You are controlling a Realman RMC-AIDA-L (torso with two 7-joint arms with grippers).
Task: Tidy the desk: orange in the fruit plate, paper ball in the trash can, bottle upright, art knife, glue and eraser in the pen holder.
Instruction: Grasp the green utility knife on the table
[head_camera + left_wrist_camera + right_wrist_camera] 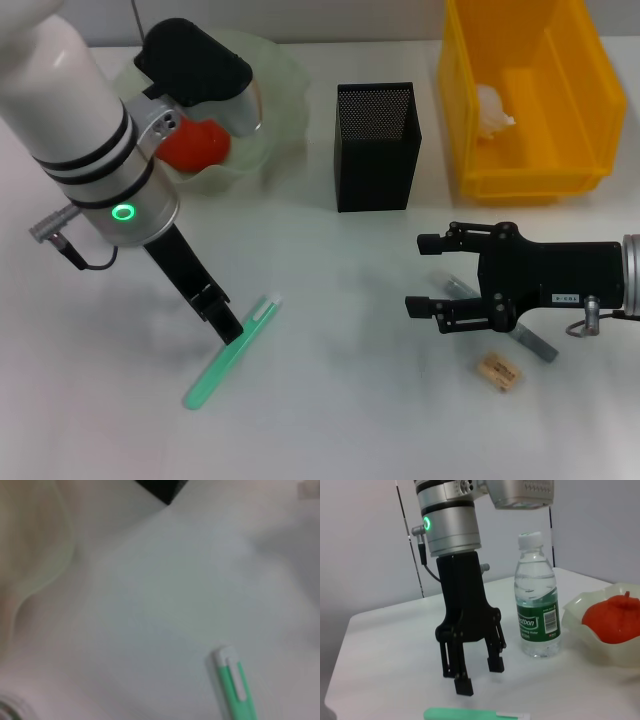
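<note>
The green art knife (231, 352) lies flat on the table, and my left gripper (222, 322) hovers just above its middle, open, with nothing held. The right wrist view shows that left gripper (480, 676) spread over the art knife (476, 714), with the bottle (536, 605) upright behind it. The orange (195, 146) rests in the fruit plate (278, 92). A paper ball (494, 110) lies in the trash can (530, 175). My right gripper (426, 275) is open over the grey glue stick (535, 345). The eraser (498, 371) lies close by. The pen holder (375, 160) stands at centre back.
The left wrist view shows the art knife (234, 690), a corner of the pen holder (162, 489) and the fruit plate's rim (37, 560). In the head view my left arm hides the bottle. White table stretches between the two grippers.
</note>
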